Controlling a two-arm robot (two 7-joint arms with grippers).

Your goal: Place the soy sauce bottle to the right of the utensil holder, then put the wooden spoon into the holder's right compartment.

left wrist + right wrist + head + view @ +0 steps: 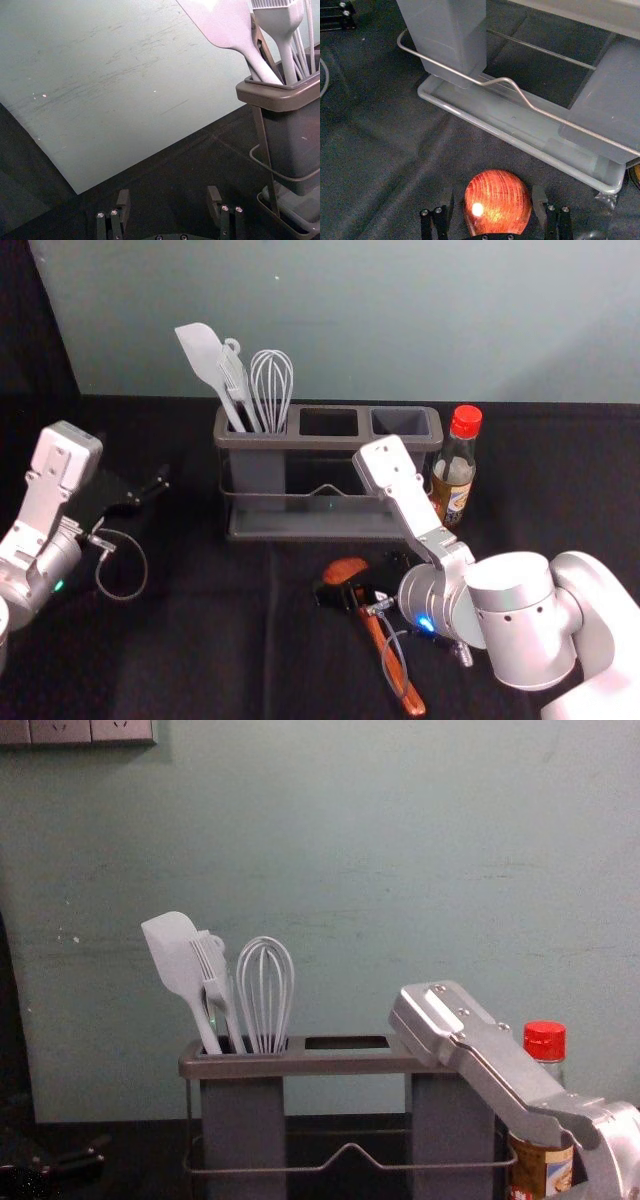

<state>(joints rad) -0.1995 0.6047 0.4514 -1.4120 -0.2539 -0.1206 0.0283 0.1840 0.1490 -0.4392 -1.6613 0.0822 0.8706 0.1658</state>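
Your right end effector (pixel 350 588) is at the utensil holder's (pixel 315 536) 6 o'clock, spread around the bowl of the wooden spoon (pixel 392 665), whose handle points to 5. The soy sauce bottle (pixel 456 480) stands upright at the holder's 3 o'clock. Your left end effector (pixel 150 490) sits spread at its 9.

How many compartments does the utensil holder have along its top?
3: the left compartment, holding the spatula; the middle compartment; and the right compartment, nearest the soy sauce bottle.
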